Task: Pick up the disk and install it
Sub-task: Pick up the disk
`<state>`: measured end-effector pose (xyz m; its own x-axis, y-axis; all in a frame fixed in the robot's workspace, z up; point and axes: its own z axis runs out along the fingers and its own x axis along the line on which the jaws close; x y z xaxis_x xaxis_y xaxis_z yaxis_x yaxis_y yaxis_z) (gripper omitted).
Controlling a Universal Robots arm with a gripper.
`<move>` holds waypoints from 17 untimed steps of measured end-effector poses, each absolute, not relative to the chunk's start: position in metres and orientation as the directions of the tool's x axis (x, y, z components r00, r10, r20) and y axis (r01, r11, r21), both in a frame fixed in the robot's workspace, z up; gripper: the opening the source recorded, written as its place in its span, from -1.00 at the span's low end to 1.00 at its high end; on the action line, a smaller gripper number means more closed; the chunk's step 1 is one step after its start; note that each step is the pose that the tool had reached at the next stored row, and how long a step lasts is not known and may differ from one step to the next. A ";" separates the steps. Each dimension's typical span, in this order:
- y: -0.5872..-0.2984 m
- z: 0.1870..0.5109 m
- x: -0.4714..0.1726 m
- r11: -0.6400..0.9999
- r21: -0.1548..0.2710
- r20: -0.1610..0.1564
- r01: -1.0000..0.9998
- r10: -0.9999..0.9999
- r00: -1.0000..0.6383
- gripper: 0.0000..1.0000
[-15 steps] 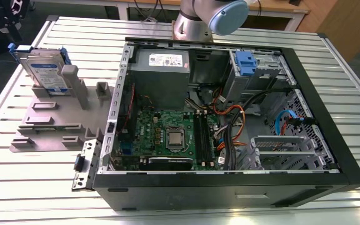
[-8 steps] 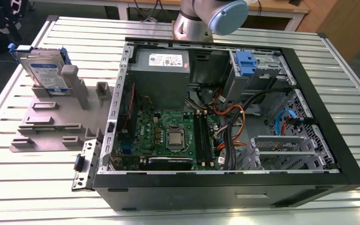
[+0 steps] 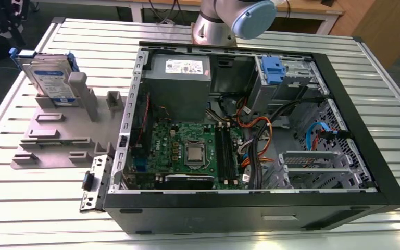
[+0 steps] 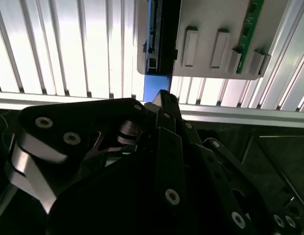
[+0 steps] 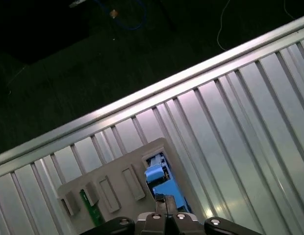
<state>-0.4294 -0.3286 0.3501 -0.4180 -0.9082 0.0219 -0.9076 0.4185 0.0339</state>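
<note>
The disk (image 3: 47,78) stands upright in the grey slotted stand (image 3: 54,135) at the exterior view's left, its silver labelled body framed by blue rails. In both wrist views I look down on the stand (image 5: 113,181) (image 4: 211,19) and on the blue top edge of the disk (image 5: 162,178) (image 4: 153,29). My gripper (image 5: 164,199) (image 4: 163,97) hangs above that blue edge, apart from it. Its fingertips are together and hold nothing.
An open black computer case (image 3: 366,146) fills the middle and right of the slatted metal table (image 3: 33,208), with a drive bay and blue clip (image 3: 273,70) at its far corner. A green memory stick (image 5: 90,205) stands in the stand. The table edge (image 5: 142,98) runs near the stand.
</note>
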 end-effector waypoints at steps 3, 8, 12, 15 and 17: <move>-0.329 0.350 -0.429 0.373 0.033 0.021 -0.927 -0.928 -0.373 -0.79; -0.329 0.350 -0.429 0.298 0.033 0.021 -0.954 -0.954 -0.298 -0.79; -0.329 0.349 -0.429 0.237 0.033 0.021 -0.971 -0.971 -0.237 -0.77; -0.329 0.348 -0.429 0.216 0.033 0.021 -0.976 -0.976 -0.215 -0.54; -0.328 0.347 -0.429 0.211 0.033 0.021 -0.977 -0.977 -0.211 -0.42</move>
<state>-0.4294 -0.3284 0.3474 -0.2107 -0.9773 0.0214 -0.9769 0.2113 0.0329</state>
